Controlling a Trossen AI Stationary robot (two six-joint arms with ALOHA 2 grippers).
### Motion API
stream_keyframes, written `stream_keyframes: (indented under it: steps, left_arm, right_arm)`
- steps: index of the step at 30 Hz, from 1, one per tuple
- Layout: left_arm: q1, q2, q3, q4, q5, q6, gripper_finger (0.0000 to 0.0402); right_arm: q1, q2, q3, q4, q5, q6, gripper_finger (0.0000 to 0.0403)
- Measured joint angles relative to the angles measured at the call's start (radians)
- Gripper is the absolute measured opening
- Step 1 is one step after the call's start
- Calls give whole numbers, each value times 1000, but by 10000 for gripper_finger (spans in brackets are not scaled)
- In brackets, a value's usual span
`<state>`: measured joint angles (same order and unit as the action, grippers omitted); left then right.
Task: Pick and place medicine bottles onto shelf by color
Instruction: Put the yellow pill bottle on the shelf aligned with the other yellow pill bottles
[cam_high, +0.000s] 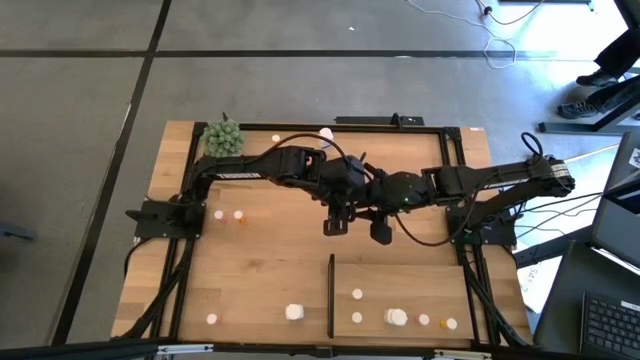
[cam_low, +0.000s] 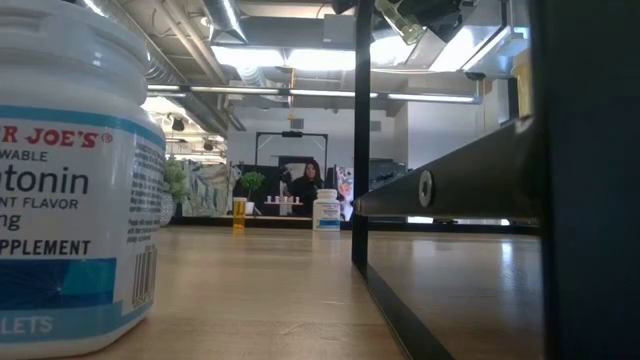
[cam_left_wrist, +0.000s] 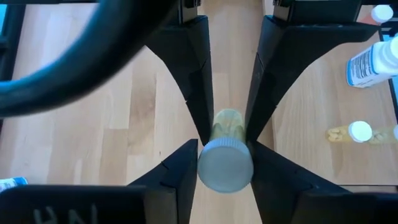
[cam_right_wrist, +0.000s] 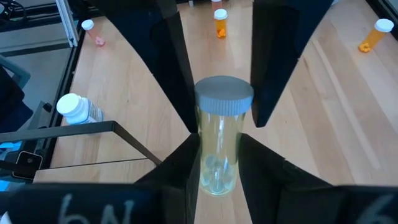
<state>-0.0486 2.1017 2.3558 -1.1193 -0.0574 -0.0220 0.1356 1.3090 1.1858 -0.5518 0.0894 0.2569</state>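
Note:
A small clear bottle with a pale cap (cam_right_wrist: 224, 94) and a few pills inside hangs above the middle of the table. My left gripper (cam_left_wrist: 225, 154) and my right gripper (cam_right_wrist: 217, 149) meet there from opposite ends, both shut on it. The shelf (cam_high: 400, 285), a pale wood panel with a black strip (cam_high: 331, 295), lies at the near right. Standing on it are clear bottles with white caps (cam_high: 357, 295), a chunkier white one (cam_high: 397, 317) and orange ones (cam_high: 450, 323). More bottles stand on the tabletop at the left (cam_high: 238, 213), the near side (cam_high: 293, 312) and the far side (cam_high: 326, 132). My left gripper pinches the bottle's cap (cam_left_wrist: 225, 168) by its rim between the two fingertips (cam_left_wrist: 186, 158). It comes at the capped end and slants down, its fingers lying along the bottle. My right gripper pinches the clear body (cam_right_wrist: 217, 165) toward its bottom end between its two fingers (cam_right_wrist: 177, 168). It reaches in from the table's right, slanting down, also along the bottle. The bottle is lifted clear of the table.
A green spiky plant ball (cam_high: 223, 137) sits at the far left corner. In the low view a large white supplement jar (cam_low: 70, 180) stands close to that camera. A person (cam_low: 310, 180) is in the room beyond the table. A black frame (cam_high: 185, 250) runs along the table's sides.

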Motion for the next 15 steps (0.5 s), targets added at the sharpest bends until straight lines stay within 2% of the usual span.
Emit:
stream_keyframes:
  steps: [11,15]
  left_arm:
    - [0,0,0,1,-22,24,154]
    - [1,-21,-2,-5,36,-6,155]
  right_arm:
    - [0,0,0,-1,-2,3,97]
    - [0,1,0,9,-17,12,97]
